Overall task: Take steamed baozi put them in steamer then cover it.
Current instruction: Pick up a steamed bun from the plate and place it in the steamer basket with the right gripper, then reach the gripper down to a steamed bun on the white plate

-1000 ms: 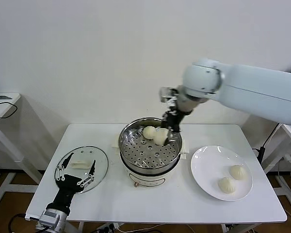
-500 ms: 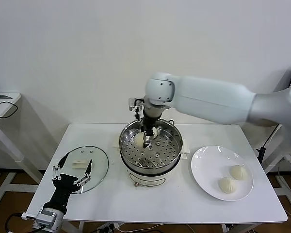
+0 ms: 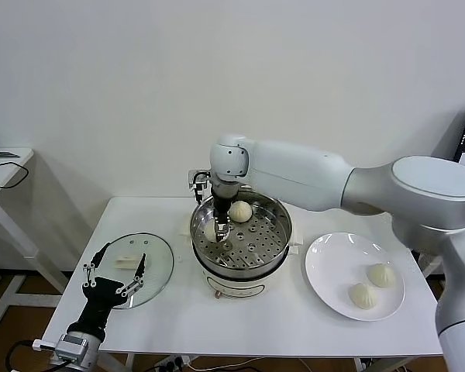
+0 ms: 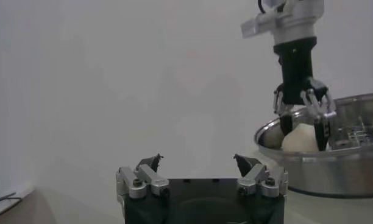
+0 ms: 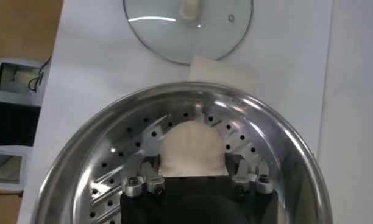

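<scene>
The steamer [image 3: 281, 235] stands mid-table, a shiny steel pot with a perforated tray [image 5: 113, 159]. My right gripper [image 3: 219, 230] reaches down into its left side, shut on a cream baozi [image 5: 191, 145] that sits low over the tray. A second baozi [image 3: 240, 210] lies at the back of the tray. Two more baozi [image 3: 380, 274] [image 3: 362, 294] rest on the white plate [image 3: 325, 267] to the right. The cover [image 3: 151, 271], a clear glass lid with a white handle, lies flat at the left. My left gripper [image 3: 125, 253] hovers over it, open and empty.
The table's front edge runs close below the lid and the plate. A small side table [image 3: 4, 167] with a cable stands at the far left. My right arm [image 3: 318, 174] spans above the steamer's back and the plate.
My right gripper carried the baozi from the steamer's right rim across to its left side and lowered it towards the tray. The left gripper shifted slightly over the lid.
</scene>
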Robot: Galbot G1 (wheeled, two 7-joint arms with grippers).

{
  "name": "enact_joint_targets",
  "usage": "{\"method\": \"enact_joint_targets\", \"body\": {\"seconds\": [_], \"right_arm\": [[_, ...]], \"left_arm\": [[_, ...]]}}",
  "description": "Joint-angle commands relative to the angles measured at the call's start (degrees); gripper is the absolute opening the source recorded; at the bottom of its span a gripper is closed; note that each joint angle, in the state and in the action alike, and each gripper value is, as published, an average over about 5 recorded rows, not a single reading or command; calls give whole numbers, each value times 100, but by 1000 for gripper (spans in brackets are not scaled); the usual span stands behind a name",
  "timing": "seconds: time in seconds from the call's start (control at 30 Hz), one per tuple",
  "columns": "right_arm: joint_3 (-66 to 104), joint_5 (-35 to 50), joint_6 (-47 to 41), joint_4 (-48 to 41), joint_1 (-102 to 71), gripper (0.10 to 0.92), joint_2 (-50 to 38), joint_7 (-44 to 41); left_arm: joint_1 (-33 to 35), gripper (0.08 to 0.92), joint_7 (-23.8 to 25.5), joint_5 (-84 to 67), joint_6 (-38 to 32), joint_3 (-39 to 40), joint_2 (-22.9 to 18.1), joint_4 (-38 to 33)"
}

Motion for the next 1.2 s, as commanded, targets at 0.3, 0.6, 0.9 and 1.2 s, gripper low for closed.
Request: {"method": "enact_joint_targets", "body": {"seconds": [0.3,0.6,0.9,1.2], "right_arm": [[275,-89,75,143,12,820,-316,-97],[240,285,854,1525,1109,823,-2465,-923],[-85,-585,2090,2439,1282,823,-4778,-1812],[380,-1776,2898,2482,-55,823,-5700,-1935]], "left_arm": [[-5,823,-3,6,21,21,-14,-9],[16,823,0,23,24,59,-10,-17],[40,823,-3,36,35,104,-5,-23],[65,823,-7,59,32,155,-49,-40]]}}
